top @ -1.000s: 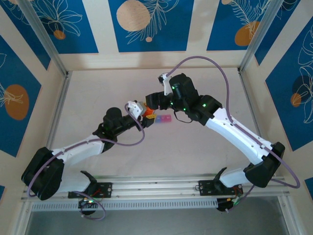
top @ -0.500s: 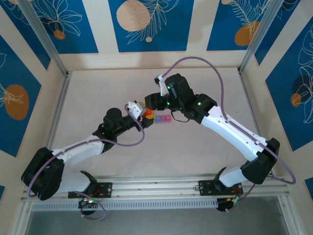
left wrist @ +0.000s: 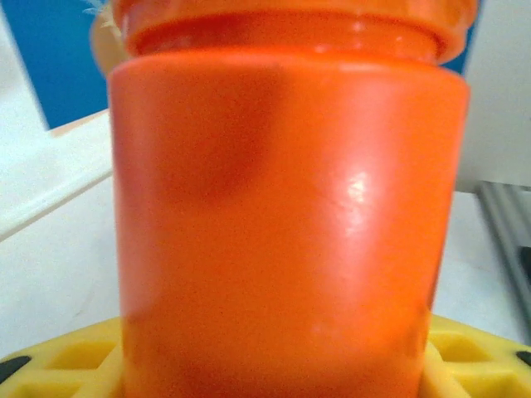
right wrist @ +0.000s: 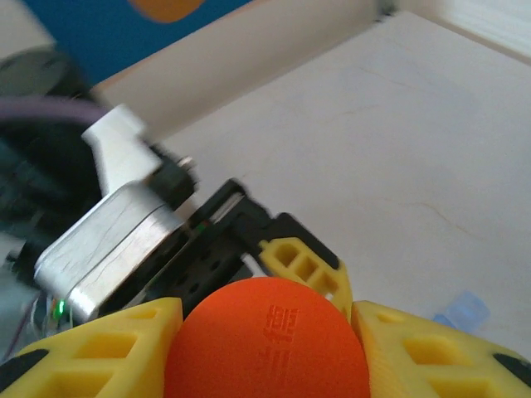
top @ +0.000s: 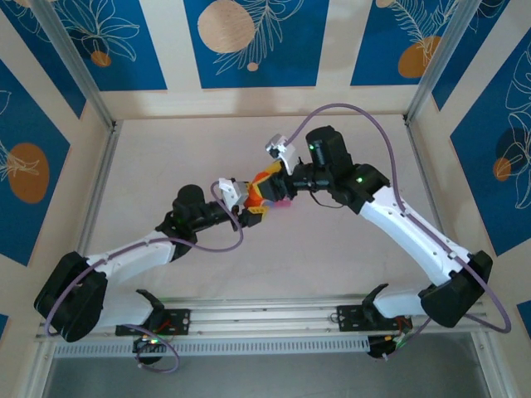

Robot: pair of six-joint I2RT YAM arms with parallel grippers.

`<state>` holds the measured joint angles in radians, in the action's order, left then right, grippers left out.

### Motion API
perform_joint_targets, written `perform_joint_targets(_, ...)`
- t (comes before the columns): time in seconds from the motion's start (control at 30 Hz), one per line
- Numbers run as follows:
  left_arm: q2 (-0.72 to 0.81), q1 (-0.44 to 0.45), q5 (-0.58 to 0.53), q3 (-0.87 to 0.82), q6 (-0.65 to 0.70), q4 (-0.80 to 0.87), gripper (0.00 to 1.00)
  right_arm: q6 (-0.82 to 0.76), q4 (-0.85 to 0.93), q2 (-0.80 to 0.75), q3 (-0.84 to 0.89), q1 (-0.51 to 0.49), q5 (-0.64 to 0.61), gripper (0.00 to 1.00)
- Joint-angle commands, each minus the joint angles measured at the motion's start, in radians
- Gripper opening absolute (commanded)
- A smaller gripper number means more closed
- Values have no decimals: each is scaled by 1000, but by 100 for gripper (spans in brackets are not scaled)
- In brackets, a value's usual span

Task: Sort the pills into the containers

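Left jaws clamped on orange bottle point(left wrist: 282, 224), right jaws gripping its end, long axis between them

From above, we make out just a pink sliver of the strip of joined translucent plastic pill-box sections point(top: 284, 201), the rest hidden under the right gripper point(top: 267, 189); where the left gripper point(top: 255, 209) meets it is too small to read; at the left wrist the orange cylindrical plastic bottle point(left wrist: 282, 224) is blurred, cut off top and bottom, its contents unreadable, the yellow fingers point(left wrist: 62, 369) clipped below; at the right wrist the bottle's raised mark is illegible; a pale blue translucent piece point(right wrist: 462, 311) sits half behind a finger.
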<state>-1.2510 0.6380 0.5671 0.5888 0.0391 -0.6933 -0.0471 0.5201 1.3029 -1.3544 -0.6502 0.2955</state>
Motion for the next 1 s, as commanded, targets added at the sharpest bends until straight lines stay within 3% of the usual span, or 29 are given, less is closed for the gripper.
perform_joint_targets(0.0, 4, -14, 204, 19, -38, -109, 0, -337, 169, -15, 10, 25, 206, 43)
perform_joint_targets(0.27, -33, -14, 421, 78, -59, -39, 0, -685, 397, 51, -91, 86, 352, 43)
perform_joint_targets(0.53, -41, -14, 488, 100, -39, 42, 0, -926, 500, 78, -143, 148, 494, 48)
perform_joint_targets(0.7, -48, -15, 503, 110, -38, 62, 0, -919, 497, 88, -154, 153, 489, 63)
perform_joint_targets(0.87, -59, -14, 505, 116, -39, 61, 0, -873, 460, 80, -150, 154, 484, 65)
perform_joint_targets(0.97, -61, -14, 496, 115, -39, 60, 0, -838, 425, 73, -141, 153, 483, 73)
